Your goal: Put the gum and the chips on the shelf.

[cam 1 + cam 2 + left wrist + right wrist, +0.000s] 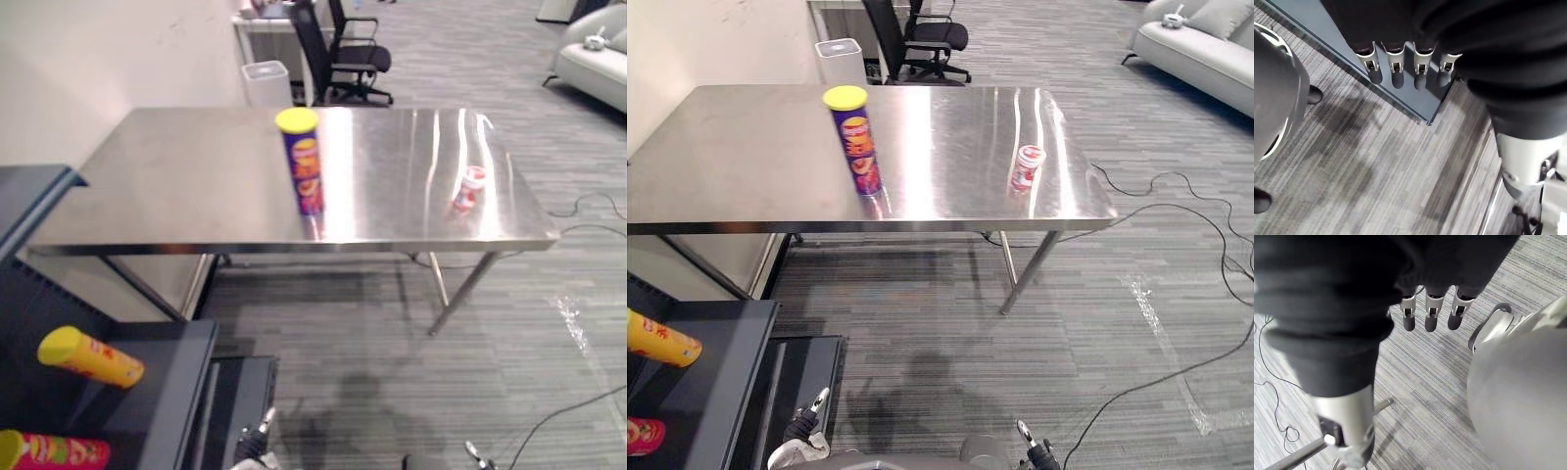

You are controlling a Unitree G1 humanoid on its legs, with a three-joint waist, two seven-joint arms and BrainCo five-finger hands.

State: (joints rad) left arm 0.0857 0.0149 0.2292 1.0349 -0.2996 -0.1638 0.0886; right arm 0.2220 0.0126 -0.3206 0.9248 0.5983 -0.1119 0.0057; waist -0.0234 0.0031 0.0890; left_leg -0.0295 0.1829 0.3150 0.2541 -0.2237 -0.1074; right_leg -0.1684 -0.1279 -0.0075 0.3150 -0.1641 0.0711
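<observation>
I see chips can upright centre of tabletop, gum tub toward right, shelf lower left, left hand and right hand straight-fingered, empty

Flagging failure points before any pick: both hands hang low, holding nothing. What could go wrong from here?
1. The chips can is tall, narrow and upright on the table; a sideways bump on approach could topple it and send it rolling.
2. The gum sits near the table's right edge, so a nudge may push it off.
3. The shelf already holds a yellow can and a red can lying down; placing more could knock them.
</observation>
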